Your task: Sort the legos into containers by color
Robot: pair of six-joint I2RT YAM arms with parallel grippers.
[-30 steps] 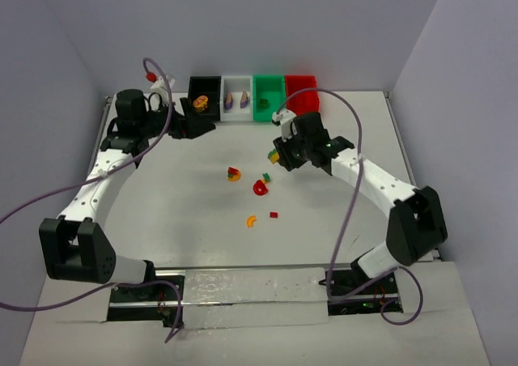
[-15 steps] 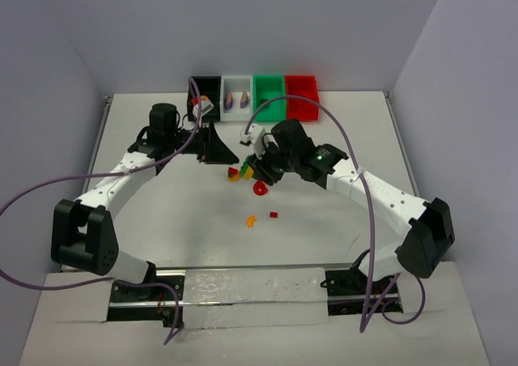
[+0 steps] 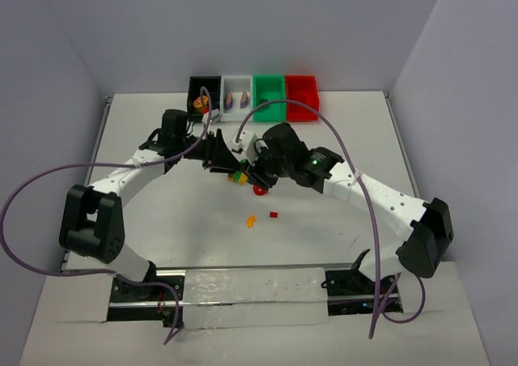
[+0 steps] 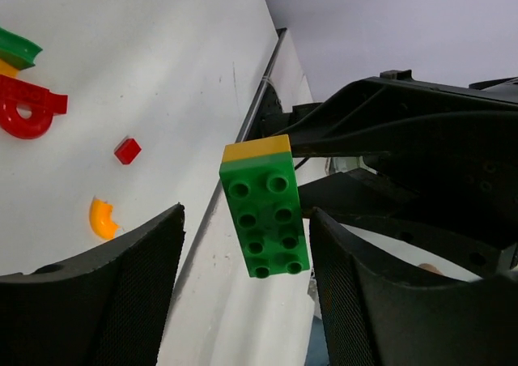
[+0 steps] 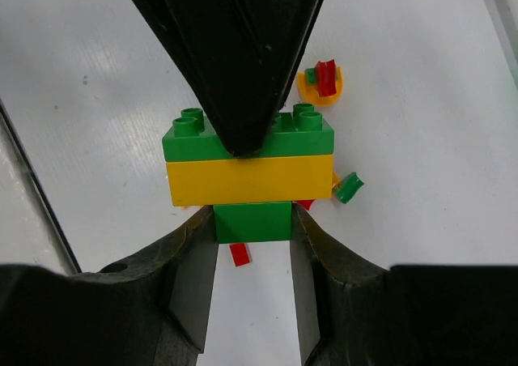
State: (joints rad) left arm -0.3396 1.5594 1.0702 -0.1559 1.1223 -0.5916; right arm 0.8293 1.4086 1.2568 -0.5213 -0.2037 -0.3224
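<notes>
Matte white bench (image 3: 186, 228); right tool (image 5: 252, 220) pinches a studded green-yellow-green brick stack (image 5: 251, 180); left tool (image 4: 247, 220) spread, mesh-textured pads (image 4: 121, 301) flanking it; rectangular bins (image 3: 268, 115) at twelve o'clock.

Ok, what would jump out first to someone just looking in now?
Both arms meet mid-table: the right gripper clamps a green-yellow-green lego stack, and the left gripper hangs open with a finger on each side of it. Nearby, a red curved piece, an orange curved piece and a small red brick lie loose on the table.
</notes>
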